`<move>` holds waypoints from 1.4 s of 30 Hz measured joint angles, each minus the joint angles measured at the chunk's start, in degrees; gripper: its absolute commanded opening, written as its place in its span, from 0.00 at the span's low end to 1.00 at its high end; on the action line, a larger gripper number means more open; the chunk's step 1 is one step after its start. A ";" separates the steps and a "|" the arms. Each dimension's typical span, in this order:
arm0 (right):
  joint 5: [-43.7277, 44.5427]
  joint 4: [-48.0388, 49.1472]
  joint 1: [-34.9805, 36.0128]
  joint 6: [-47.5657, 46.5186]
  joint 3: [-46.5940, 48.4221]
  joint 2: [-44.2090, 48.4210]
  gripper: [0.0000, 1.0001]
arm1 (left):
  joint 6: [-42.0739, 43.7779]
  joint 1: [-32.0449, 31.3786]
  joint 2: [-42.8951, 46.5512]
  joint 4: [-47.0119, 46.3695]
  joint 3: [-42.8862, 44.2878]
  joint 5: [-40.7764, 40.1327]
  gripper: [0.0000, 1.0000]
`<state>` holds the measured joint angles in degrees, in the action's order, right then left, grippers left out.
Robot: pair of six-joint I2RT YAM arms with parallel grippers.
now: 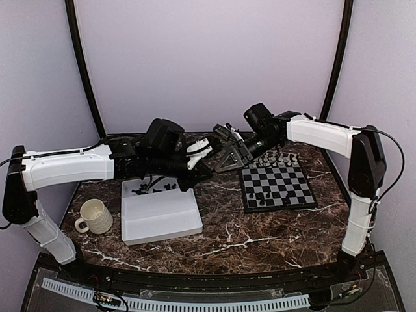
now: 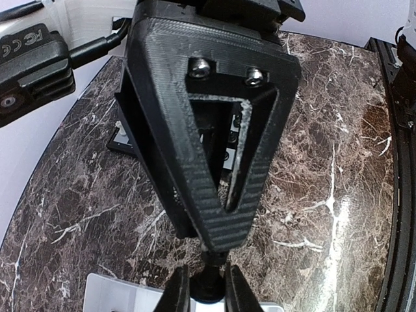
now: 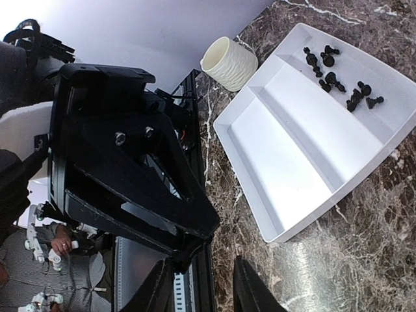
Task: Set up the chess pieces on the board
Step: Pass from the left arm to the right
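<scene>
Handover in mid-air seems to be the step now, and the main risk is a dropped piece. The left gripper (image 2: 208,291) has its fingers (image 2: 177,294) pressed on a small black piece (image 2: 209,281), holding it by the lower part w/ the top sticking out. The right gripper (image 3: 203,286) has its fingers spread, w/ a clear gap btw them. In the left wrist view its tip stands right at the top of the piece, but I cannot tell if it is touching.

If left lets go before right has closed well, the piece falls on the marble table (image 1: 260,234) and may roll. The piece is tiny, so it can also tilt or slip sideways when both grippers pinch it. The two tips are very close, so a small error can make them collide.

The held piece is above the table, btw the white tray (image 3: 305,149) and the board (image 1: 279,208). Other black pcs (image 3: 338,78) lie in the tray's narrow far compartment. The board has white pcs (image 1: 276,158) on its far rows and a few black ones near.
</scene>
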<state>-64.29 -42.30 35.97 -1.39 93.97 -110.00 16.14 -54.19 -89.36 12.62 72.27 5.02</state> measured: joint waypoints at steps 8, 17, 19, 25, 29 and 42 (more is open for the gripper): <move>-1.62 0.31 0.00 0.35 -0.02 0.00 0.37 | 0.00 -0.02 -0.68 -0.17 0.44 -0.46 0.04; -3.45 1.11 0.39 0.59 -0.15 0.00 0.26 | 0.00 -0.09 -2.14 -0.33 1.16 -1.05 0.03; -2.84 1.25 0.37 0.61 -0.17 0.00 0.22 | 0.00 -0.09 -2.14 -0.33 1.22 -1.36 0.03; -0.24 2.01 0.39 0.98 -0.31 0.00 0.06 | -0.02 -0.11 -2.19 -0.37 1.22 -2.54 0.03; 1.68 2.21 0.42 1.20 -0.35 0.00 0.00 | -0.04 -0.13 -2.73 -0.37 1.22 -3.23 0.10; 30.47 -2.36 0.42 -12.50 -7.37 8.74 0.00 | 1.68 -0.09 0.00 -5.75 -7.15 -11.67 0.44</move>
<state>-33.82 -44.66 36.38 -13.89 86.61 -101.25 17.82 -54.28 -89.36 6.87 65.12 -6.66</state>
